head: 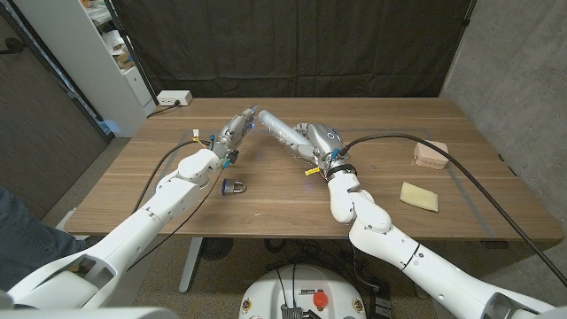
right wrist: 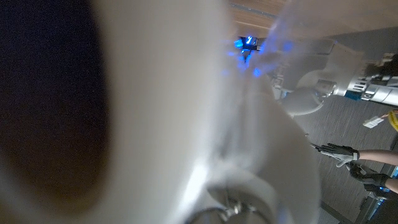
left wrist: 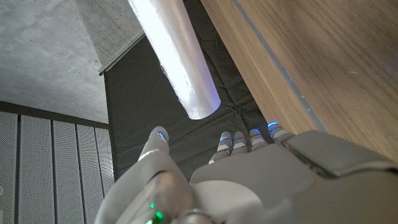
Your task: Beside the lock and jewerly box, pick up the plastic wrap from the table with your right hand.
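The plastic wrap (head: 276, 128) is a long silvery roll held off the table, slanting from my right hand (head: 317, 143) toward my left hand (head: 236, 131). My right hand grips its near end at the table's middle. In the left wrist view the roll (left wrist: 174, 56) hangs in the air in front of the black curtain, its end just beyond my left hand (left wrist: 236, 180), whose fingers are spread and hold nothing. In the right wrist view the roll (right wrist: 186, 93) is a close white blur. The padlock (head: 234, 187) lies on the table near my left forearm. The pinkish jewelry box (head: 431, 154) sits to the right.
A yellow pad (head: 419, 196) lies near the wooden table's (head: 292, 208) right front. A white power strip (head: 174, 97) sits at the back left corner. Black cables trail from both arms. A person's gloved hand (right wrist: 341, 153) shows off the table in the right wrist view.
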Robot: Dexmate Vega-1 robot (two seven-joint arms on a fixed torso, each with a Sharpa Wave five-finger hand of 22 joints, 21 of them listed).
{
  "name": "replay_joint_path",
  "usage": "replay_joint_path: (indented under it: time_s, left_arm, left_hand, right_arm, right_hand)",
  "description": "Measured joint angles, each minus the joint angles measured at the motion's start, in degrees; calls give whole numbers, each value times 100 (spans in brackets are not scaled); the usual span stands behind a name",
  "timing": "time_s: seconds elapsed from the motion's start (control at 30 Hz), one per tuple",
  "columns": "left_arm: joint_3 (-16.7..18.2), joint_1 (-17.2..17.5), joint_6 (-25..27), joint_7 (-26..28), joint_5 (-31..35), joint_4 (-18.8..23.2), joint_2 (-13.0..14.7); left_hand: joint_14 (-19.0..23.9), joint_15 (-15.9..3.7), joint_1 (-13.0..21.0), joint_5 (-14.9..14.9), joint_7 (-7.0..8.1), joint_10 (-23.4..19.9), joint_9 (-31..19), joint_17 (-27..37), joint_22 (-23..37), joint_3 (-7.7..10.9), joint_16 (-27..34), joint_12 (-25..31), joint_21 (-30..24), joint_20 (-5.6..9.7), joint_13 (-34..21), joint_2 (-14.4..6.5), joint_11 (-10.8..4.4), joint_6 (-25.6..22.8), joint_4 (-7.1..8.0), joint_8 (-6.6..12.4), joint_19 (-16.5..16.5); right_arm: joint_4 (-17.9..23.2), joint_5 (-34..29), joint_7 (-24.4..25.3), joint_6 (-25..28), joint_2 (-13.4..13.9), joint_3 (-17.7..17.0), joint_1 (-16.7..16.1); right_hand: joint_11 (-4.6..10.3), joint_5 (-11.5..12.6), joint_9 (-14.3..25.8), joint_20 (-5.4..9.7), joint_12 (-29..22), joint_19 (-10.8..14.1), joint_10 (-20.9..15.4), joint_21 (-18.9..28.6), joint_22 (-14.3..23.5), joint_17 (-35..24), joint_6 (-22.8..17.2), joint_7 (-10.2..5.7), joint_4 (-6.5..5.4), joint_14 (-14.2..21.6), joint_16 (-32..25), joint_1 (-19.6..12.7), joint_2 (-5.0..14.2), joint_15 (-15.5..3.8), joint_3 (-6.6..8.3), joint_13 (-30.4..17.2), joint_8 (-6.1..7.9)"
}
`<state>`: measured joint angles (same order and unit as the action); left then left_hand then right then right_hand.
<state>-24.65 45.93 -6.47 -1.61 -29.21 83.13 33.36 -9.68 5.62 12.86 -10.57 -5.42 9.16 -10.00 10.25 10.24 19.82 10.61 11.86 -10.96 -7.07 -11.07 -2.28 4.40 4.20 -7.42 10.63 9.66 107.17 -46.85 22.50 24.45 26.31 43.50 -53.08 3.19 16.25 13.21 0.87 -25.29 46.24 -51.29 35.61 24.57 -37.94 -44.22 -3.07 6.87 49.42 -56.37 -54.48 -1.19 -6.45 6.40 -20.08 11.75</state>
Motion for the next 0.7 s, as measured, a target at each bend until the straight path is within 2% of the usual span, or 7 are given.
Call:
replay_joint_path:
  time_s: [0.7]
  left_arm:
    - [-62,-50,13,9,37,-61,-64]
  left_hand:
    - [0,0,22,0,0,0,0,0,0,0,0,0,0,0,0,-22,0,0,0,0,0]
  right_arm:
    - [267,-7,73,-76,191,-168,54]
  right_hand:
    - [31,34,-4,37,1,38,11,133,-15,75,-30,-31,-1,0,-127,24,25,0,-81,-1,-19]
